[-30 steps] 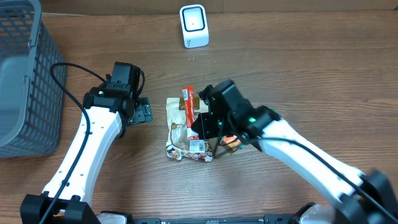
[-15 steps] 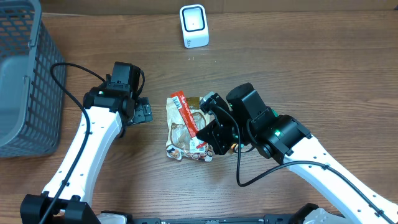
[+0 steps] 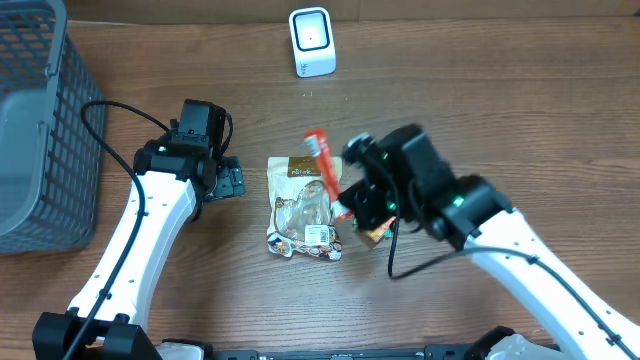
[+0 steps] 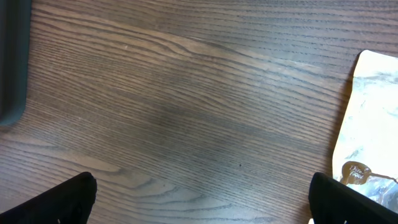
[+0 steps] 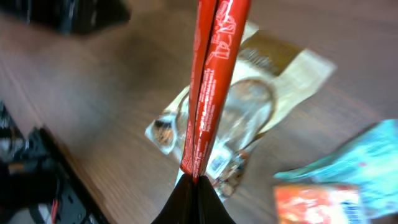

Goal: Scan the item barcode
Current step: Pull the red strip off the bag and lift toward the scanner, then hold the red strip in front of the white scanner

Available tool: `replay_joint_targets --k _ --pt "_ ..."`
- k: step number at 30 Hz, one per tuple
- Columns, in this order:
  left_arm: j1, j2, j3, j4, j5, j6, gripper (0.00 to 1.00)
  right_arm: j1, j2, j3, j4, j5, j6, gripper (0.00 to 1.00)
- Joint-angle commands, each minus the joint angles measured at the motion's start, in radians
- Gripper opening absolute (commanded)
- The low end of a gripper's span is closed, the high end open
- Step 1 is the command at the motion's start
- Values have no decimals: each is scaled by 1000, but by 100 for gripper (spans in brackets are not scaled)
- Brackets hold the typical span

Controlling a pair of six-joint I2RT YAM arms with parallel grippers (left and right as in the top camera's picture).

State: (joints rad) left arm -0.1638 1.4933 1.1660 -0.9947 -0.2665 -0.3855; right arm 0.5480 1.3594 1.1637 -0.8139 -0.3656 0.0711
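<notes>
A thin red packet (image 3: 322, 165) (image 5: 214, 74) is lifted off the table, pinched at one end by my right gripper (image 5: 196, 179) (image 3: 346, 205), whose jaws are shut on it. It hangs above a tan and clear snack pouch (image 3: 298, 205) (image 5: 249, 106) lying flat in the middle of the table. The white barcode scanner (image 3: 311, 41) stands at the far edge. My left gripper (image 4: 202, 199) (image 3: 232, 181) hovers open over bare wood to the left of the pouch (image 4: 370, 124), holding nothing.
A grey mesh basket (image 3: 35, 130) stands at the far left. A teal and orange packet (image 5: 336, 186) lies beside the pouch under my right arm. The left arm's black cable (image 3: 115, 135) loops across the table.
My right gripper has lifted the red packet up and to the right, off the pouch, and turned it edge-on. The left arm has stayed still.
</notes>
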Motion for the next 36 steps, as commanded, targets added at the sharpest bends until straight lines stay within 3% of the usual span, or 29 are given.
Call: replay_joint_targets --k 1,6,10,27,36 --pt "-1 -9 15 4 -9 1 100 -65 51 178 -66 -26 6 3" --pt "-1 -9 15 4 -9 1 100 -114 227 480 -303 -30 -92 3" --pt "-1 -9 15 4 -9 1 100 -105 362 678 -373 90 -183 3" --pt "-1 -9 15 4 -9 1 100 -30 644 714 -35 750 -674 3" --pt "-1 -9 15 4 -9 1 100 -14 811 713 327 1032 -921 4"
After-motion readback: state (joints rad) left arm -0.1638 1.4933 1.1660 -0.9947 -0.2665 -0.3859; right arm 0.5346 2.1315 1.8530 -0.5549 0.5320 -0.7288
